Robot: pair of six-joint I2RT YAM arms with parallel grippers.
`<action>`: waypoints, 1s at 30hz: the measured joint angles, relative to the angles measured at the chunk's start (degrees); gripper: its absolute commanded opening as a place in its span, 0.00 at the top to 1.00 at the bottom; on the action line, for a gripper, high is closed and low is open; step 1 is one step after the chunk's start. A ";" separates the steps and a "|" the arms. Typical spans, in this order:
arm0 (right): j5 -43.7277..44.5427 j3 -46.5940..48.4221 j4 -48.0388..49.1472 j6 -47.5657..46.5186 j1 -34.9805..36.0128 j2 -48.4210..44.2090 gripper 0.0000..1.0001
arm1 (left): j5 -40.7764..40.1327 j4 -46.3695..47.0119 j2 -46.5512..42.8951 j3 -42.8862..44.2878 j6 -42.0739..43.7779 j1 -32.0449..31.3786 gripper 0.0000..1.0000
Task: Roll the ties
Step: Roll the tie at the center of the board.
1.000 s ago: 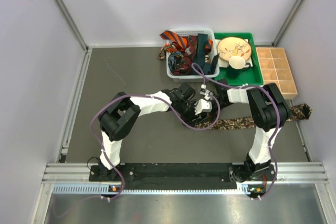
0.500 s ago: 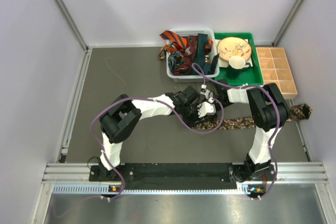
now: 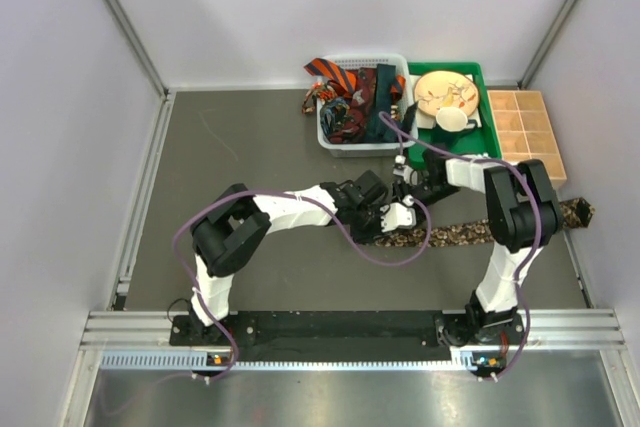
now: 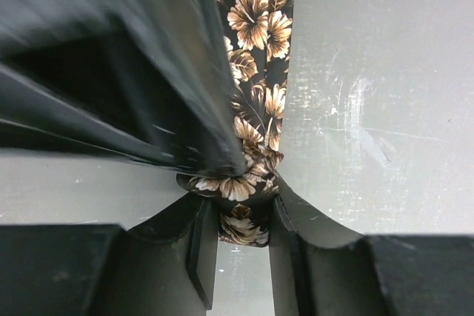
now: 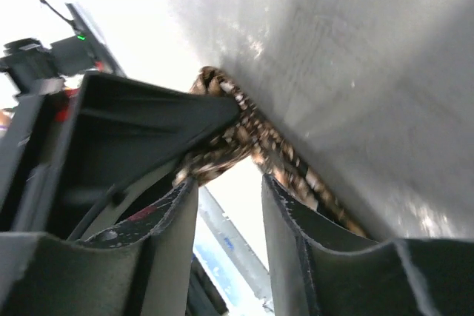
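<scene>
The left arm is stretched from its raised elbow rightward over the table (image 3: 250, 162), with the forearm low, so that the left gripper (image 3: 388, 215) is set at the left end of the floral tie (image 3: 455, 234). In the left wrist view that end, bunched over on itself, is seen pinched between the two fingers (image 4: 285, 246), which are drawn in against it on both sides. The right arm is bent sharply at the elbow and its forearm is turned back leftward, so the right gripper (image 3: 408, 187) is placed just behind the left one. Its jaws are parted and nothing is gripped between them; the tie is seen just beyond its fingertips (image 5: 178, 216). The rest of the tie is laid flat across the table toward the right edge. The other ties (image 3: 352, 97) are heaped in the white mesh basket (image 3: 362, 149) at the back.
</scene>
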 measured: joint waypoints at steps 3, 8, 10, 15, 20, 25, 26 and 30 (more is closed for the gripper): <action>-1.95 0.09 -1.66 -0.72 -1.75 -1.18 0.59 | -0.04 -0.31 0.02 0.15 0.24 -0.07 0.68; -5.29 0.09 -1.92 -0.70 -2.47 -1.57 0.58 | -0.22 -1.20 0.42 0.94 0.42 -0.24 0.68; -6.51 0.09 -1.77 -0.61 -2.45 -1.57 0.58 | -0.31 -1.51 0.57 1.20 0.44 -0.26 0.68; -6.69 0.04 -1.38 -0.24 -1.86 -1.49 0.60 | -0.31 -2.38 0.92 1.90 0.44 -0.26 0.68; -5.16 0.04 -1.44 -0.22 0.55 0.63 0.65 | -0.33 -3.10 1.27 2.56 0.44 -0.26 0.68; -4.81 0.04 -0.35 0.35 1.16 2.29 0.94 | -0.52 -3.56 1.42 2.93 0.48 -0.26 0.66; -4.79 0.04 -0.15 0.31 1.20 2.29 1.00 | -0.52 -3.58 1.46 2.93 0.48 -0.26 0.64; -3.48 -0.02 0.57 0.90 1.29 2.29 1.00 | -0.52 -3.54 1.57 3.04 0.63 -0.26 0.46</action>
